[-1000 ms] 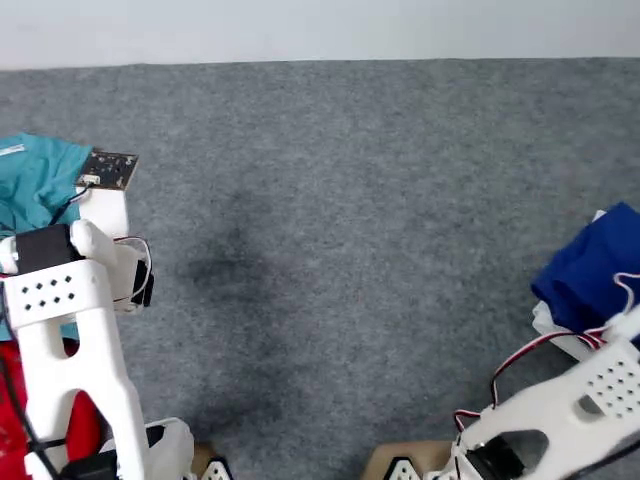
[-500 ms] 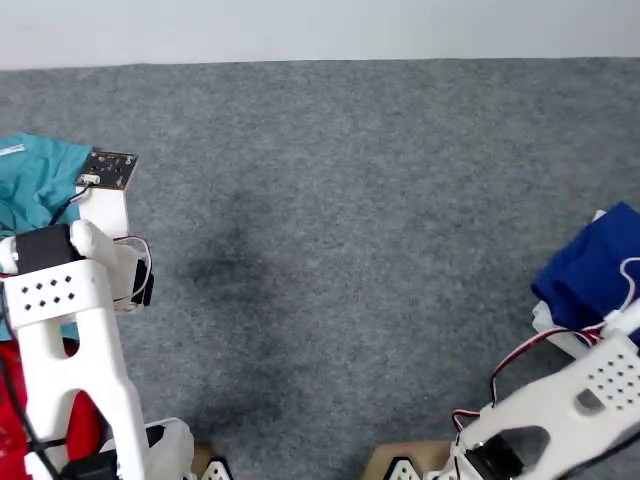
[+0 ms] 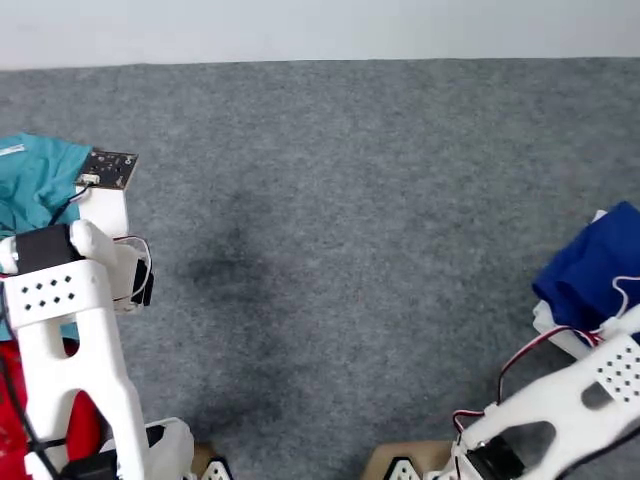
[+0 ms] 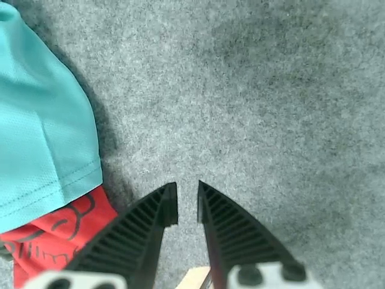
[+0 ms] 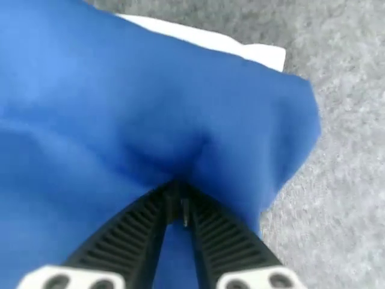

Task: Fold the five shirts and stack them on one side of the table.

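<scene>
A blue shirt [image 3: 592, 270] lies bunched at the table's right edge on top of a white shirt [image 3: 556, 334]. My right gripper [image 5: 180, 198] is shut on the blue shirt [image 5: 120, 108], pinching a fold of its cloth; the white shirt [image 5: 240, 48] peeks out beyond it. At the left edge a teal shirt [image 3: 35, 185] lies over a red shirt [image 3: 40, 420]. My left gripper [image 4: 187, 201] hangs over bare grey mat beside the teal shirt [image 4: 36, 138] and red shirt [image 4: 54, 241], its fingers nearly together and holding nothing.
The grey felt mat [image 3: 350, 220] covers the table, with a pale wall strip along the far edge. Both white arm bases [image 3: 80, 400] stand at the near edge, the other arm [image 3: 560, 410] at the right.
The right arm has moved down slightly and closed its gripper on the blue shirt. The left arm has not moved.
</scene>
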`<action>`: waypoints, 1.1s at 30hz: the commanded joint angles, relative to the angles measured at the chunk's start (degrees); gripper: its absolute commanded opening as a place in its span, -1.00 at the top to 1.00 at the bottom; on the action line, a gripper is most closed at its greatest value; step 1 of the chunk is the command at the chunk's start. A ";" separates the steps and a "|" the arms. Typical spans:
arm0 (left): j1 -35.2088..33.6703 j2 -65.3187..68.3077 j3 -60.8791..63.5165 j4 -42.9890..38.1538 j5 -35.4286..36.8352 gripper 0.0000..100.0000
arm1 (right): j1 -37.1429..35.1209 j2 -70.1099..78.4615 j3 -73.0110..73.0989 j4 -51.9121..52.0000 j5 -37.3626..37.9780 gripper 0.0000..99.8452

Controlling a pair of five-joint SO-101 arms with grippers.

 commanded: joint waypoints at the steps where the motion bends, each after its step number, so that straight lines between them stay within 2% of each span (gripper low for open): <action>1: 0.53 -1.32 -0.31 -0.88 0.26 0.85 | -2.68 -6.99 -8.53 6.64 0.70 0.97; 4: 0.53 -1.32 -0.31 -1.67 0.26 0.85 | -4.53 -9.19 -11.16 9.89 0.62 0.97; 8: 0.53 -1.32 -0.31 -2.37 0.26 0.85 | -4.53 -12.09 -6.59 9.89 0.62 0.98; 20: 0.62 -1.32 -0.31 -3.25 0.26 0.85 | -1.45 -29.85 32.88 9.36 0.79 0.98; 28: 0.62 -1.32 -0.40 -3.16 0.26 0.85 | 6.20 -20.26 34.81 3.74 0.88 0.98; 33: 0.62 -1.32 -0.31 -3.16 0.26 0.85 | 6.11 -15.43 34.64 5.49 0.88 0.98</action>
